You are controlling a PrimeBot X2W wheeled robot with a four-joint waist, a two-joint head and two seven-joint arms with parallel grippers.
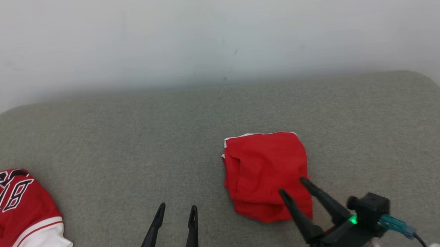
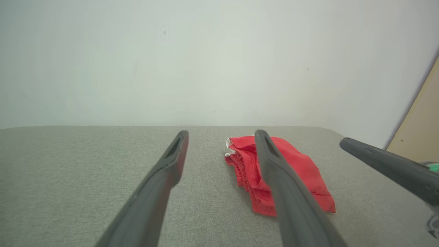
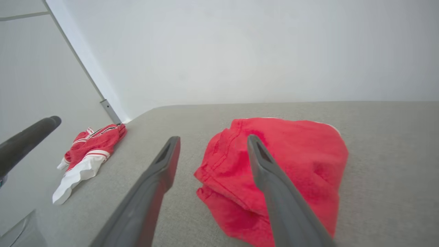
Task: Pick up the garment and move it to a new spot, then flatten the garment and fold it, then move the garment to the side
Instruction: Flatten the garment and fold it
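Jaws of the right gripper (image 1: 292, 185) stand wide apart and hold nothing, their tips over the near edge of the folded red garment (image 1: 263, 166), which lies right of centre on the grey fabric worktop (image 1: 130, 143). The left gripper (image 1: 178, 206), equally wide and empty, sits to the garment's left. A red-and-white jersey (image 1: 17, 213) lies at the far left.

Grey woven upholstered surface (image 1: 129, 124) with rounded far corners, plain white wall (image 1: 215, 33) directly behind it, tan panel (image 2: 422, 127) at one side, even diffuse light.
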